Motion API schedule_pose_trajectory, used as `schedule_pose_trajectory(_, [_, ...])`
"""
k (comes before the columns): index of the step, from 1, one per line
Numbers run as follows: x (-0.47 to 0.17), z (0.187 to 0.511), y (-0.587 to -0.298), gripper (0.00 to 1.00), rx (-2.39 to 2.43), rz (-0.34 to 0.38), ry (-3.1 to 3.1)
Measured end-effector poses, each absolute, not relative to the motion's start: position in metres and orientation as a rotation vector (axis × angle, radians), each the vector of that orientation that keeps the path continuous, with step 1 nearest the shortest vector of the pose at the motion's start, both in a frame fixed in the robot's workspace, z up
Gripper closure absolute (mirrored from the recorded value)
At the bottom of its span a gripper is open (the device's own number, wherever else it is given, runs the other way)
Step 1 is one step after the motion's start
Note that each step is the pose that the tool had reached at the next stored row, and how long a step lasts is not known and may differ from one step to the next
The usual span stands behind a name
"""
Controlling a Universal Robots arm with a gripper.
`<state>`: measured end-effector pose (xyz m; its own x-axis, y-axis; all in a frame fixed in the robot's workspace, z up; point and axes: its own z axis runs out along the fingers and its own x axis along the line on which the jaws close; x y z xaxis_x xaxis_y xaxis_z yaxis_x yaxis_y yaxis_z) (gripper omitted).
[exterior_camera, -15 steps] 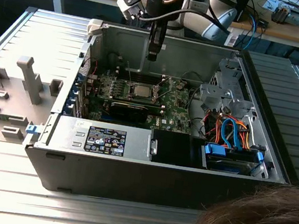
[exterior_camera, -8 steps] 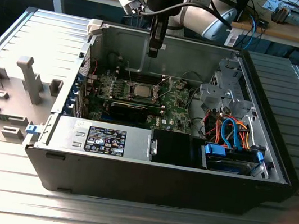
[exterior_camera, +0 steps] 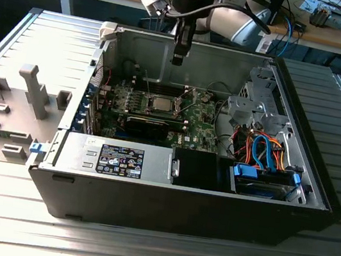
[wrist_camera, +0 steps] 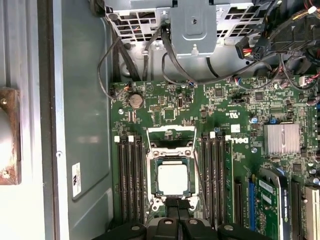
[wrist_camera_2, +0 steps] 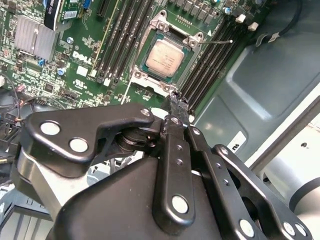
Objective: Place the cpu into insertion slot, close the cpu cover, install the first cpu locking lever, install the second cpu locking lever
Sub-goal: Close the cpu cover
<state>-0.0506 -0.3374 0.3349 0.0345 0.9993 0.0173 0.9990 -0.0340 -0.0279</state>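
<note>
Pincer [wrist_camera_2: 178, 101]: hanging closed, gripping nothing;
Cpu [wrist_camera: 173, 179]: lying in the insertion slot [wrist_camera: 154, 180]; light, rigid, likely fragile; edges offering the hold.

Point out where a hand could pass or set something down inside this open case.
Bare grey case panel beside the memory slots is free. Crowded: the cables by the drive cage, and around the cpu near the gripper.

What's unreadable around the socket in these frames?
- Exterior view: small silver-grey square cpu too small to judge seating.
- First wrist view: black gripper covers the edge nearest it of the silvery-rimmed square insertion slot.
- Second wrist view: gripper body hides the green motherboard behind it.
</note>
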Motion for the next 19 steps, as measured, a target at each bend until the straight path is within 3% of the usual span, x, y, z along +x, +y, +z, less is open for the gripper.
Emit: schedule_pose_trajectory(19, [-0.021,0.322,-0.337,0.89,-2.194,0.017,-2.200])
